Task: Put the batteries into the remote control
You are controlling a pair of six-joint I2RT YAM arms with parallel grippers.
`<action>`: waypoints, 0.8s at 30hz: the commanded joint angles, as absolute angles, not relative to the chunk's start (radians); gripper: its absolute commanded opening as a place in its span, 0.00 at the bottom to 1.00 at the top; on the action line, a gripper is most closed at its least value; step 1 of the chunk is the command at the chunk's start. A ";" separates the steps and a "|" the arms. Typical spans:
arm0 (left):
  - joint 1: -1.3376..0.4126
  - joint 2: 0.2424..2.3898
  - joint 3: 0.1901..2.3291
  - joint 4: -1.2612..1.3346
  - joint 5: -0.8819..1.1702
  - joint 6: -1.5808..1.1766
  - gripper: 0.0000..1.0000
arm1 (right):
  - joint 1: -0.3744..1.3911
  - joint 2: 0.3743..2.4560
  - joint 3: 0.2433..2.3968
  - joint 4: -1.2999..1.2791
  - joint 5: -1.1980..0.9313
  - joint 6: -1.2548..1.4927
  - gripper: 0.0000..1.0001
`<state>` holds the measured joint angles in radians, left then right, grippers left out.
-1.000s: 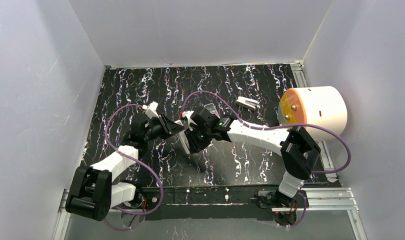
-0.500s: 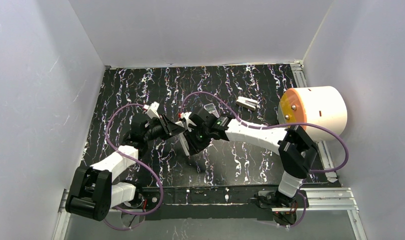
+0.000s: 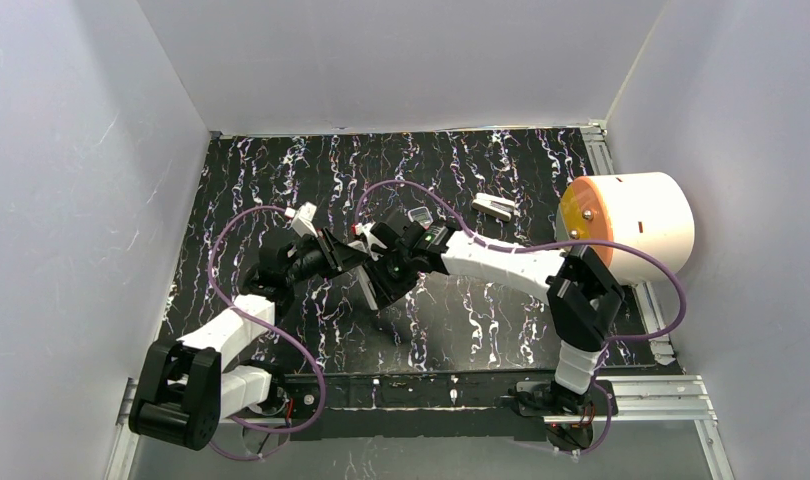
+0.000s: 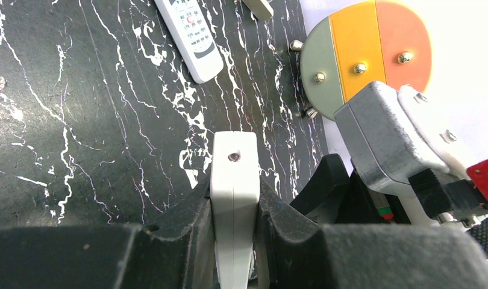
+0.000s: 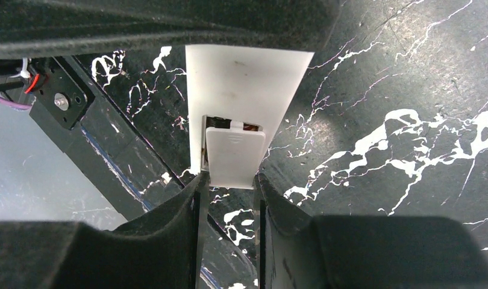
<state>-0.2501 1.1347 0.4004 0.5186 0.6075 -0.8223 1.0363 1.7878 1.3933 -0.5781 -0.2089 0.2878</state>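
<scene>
My left gripper (image 4: 234, 201) is shut on a white remote control (image 4: 234, 162), held edge-on above the table. The right wrist view faces the back of this remote control (image 5: 247, 78). A white battery cover (image 5: 234, 158) lies part-way over the compartment. Dark, reddish bits of the batteries (image 5: 220, 124) show in the gap above the cover. My right gripper (image 5: 229, 188) has its fingertips pressed on both sides of the cover's lower end. In the top view both grippers meet at mid-table, left gripper (image 3: 343, 257) against right gripper (image 3: 379, 278).
A second white remote (image 4: 189, 37) lies flat on the black marbled table (image 3: 461, 320), behind the grippers. A small white piece (image 3: 493, 206) lies further back right. A white drum with an orange-and-grey face (image 3: 631, 222) stands at the right edge.
Both grippers and the held remote have drifted slightly left, and the right forearm has swung with them. The grips look unchanged.
</scene>
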 commanded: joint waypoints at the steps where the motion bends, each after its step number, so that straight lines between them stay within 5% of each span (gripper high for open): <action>1: -0.253 1.106 0.400 0.600 0.638 -0.878 0.00 | 1.049 1.813 1.468 -0.564 -0.250 0.293 0.38; 10: -0.253 1.157 0.400 0.651 0.671 -0.977 0.00 | 1.048 1.828 1.524 -0.658 -0.225 0.291 0.39; 24: -0.254 1.392 0.294 1.187 0.626 -1.320 0.00 | 1.049 1.825 1.649 -0.867 -0.132 0.249 0.40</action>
